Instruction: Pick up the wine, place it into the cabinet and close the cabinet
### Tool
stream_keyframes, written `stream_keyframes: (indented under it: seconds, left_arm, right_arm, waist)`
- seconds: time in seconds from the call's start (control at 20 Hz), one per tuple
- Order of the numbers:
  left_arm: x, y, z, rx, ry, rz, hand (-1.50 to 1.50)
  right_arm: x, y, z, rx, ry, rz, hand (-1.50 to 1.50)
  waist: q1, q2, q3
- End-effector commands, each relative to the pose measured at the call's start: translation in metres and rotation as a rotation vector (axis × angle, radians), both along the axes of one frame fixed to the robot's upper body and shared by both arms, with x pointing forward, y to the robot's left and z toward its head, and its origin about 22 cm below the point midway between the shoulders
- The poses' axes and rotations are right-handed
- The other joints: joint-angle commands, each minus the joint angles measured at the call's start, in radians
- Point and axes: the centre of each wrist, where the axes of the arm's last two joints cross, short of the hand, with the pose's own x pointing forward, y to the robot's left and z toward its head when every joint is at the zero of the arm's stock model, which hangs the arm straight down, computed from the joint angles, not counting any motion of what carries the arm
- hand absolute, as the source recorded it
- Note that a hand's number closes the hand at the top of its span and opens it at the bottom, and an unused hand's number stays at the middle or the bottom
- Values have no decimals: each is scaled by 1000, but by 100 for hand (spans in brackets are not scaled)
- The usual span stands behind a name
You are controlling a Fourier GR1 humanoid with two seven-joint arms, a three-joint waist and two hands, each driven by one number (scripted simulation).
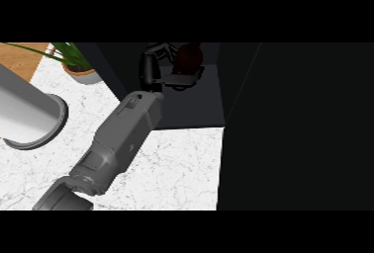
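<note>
left black hand (166,69) wrapped around the dark brown wine bottle (190,57) inside the dark cabinet (197,108), I'd set it upright before releasing

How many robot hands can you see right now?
1. A hand reaches into the dark cabinet at the top centre, next to the wine bottle. The other hand is out of view, possibly hidden.

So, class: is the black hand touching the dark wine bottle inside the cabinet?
Cannot tell. The head view shows the hand beside the bottle, but darkness hides any contact.
</note>
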Motion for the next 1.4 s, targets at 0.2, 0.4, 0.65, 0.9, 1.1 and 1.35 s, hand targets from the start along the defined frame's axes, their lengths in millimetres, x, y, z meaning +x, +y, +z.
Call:
stream_keyframes:
  seconds: [0.2,0.4,0.65,0.9,1.1,1.35]
  left_arm:
    - [6,16,-2,-174,83,23,150]
    - [9,15,2,-159,64,37,150]
    - [0,19,-19,-136,49,40,150]
    - [0,19,-19,-91,84,70,150]
    - [0,24,-21,-52,87,78,-150]
    - [-3,42,-33,-2,118,107,-150]
  right_arm:
    - [-22,4,11,24,-36,15,-150]
    - [-21,4,13,-3,-40,52,-150]
    - [-14,-4,4,-1,-28,32,-150]
    - [-15,1,10,8,-35,40,-150]
    - [-16,4,9,10,-43,49,-150]
    - [-9,-7,1,-11,-54,32,-150]
  waist:
    - [-3,3,-1]
    - [-16,9,-1]
    - [-7,7,0]
    - [-5,6,-1]
    - [-19,11,-1]
    - [-26,16,0]
